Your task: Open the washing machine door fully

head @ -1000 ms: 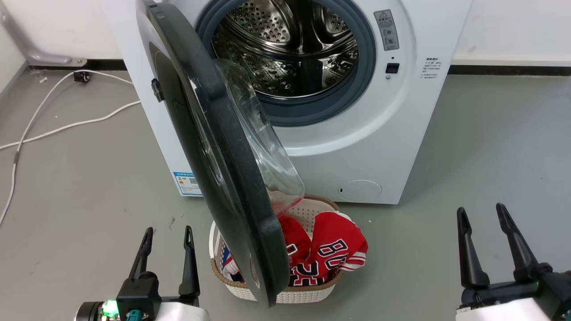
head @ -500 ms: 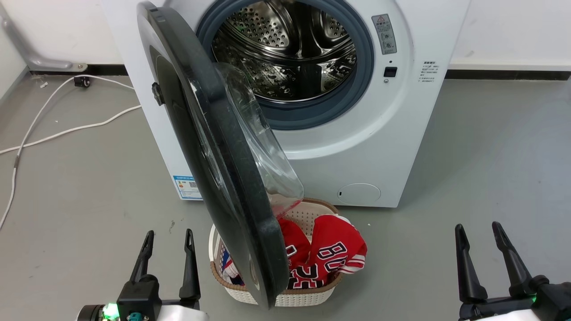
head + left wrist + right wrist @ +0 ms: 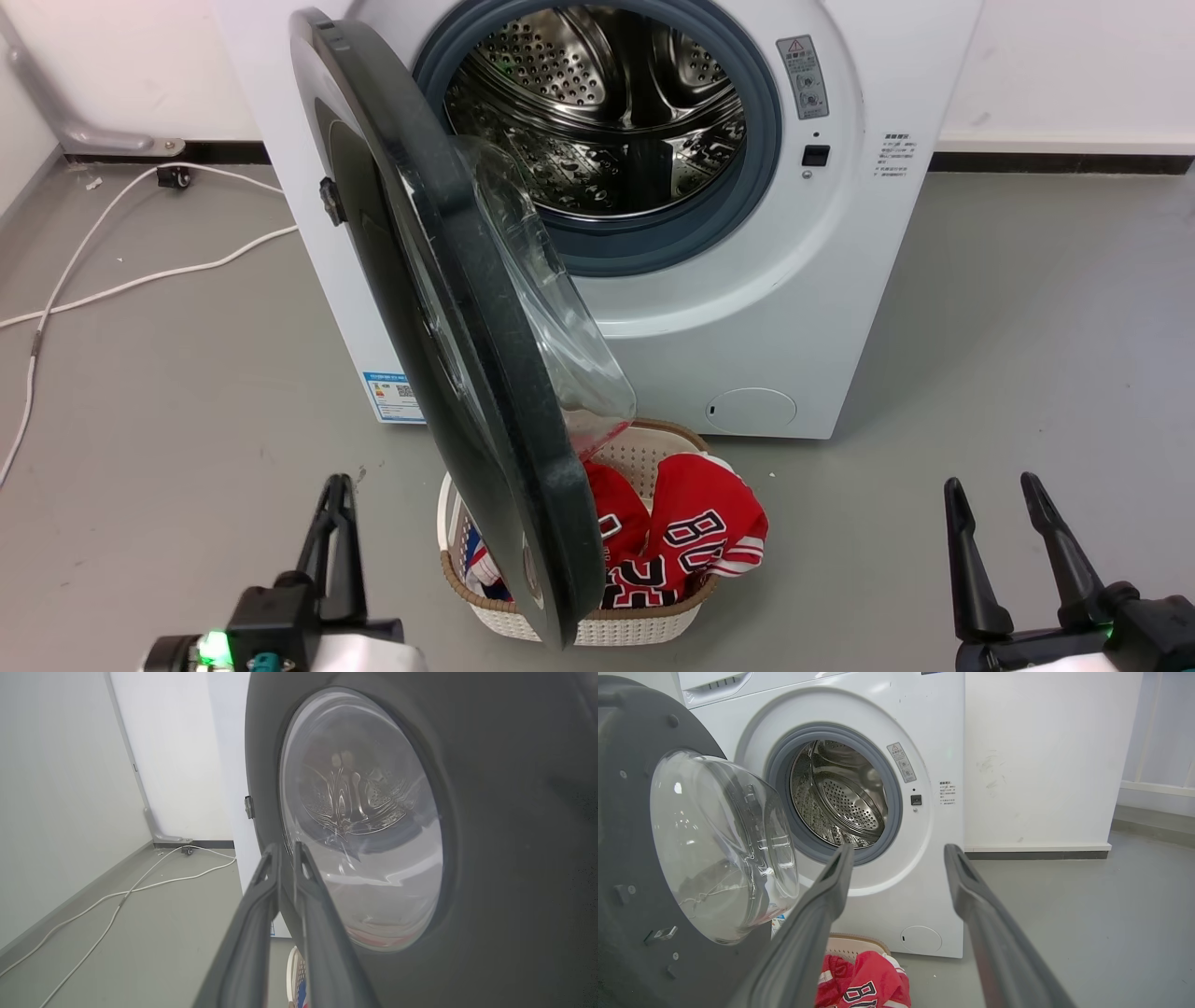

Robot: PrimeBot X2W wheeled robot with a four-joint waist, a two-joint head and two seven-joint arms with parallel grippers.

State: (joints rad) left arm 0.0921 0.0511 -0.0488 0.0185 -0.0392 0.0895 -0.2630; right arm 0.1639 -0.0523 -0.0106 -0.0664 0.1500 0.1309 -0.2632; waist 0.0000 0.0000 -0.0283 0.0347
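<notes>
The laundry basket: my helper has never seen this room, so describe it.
Start at the white washing machine with its black door open. On the floor below that door sits the basket, cream perforated plastic with a brown rim, holding red jerseys.

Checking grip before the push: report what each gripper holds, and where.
Nothing is held. Left gripper shut on nothing, right gripper open and empty; neither grips the washing machine door.

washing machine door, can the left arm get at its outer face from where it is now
Probably yes. The left gripper, fingers together, sits just left of the washing machine door, on its outer side, with nothing between them.
</notes>
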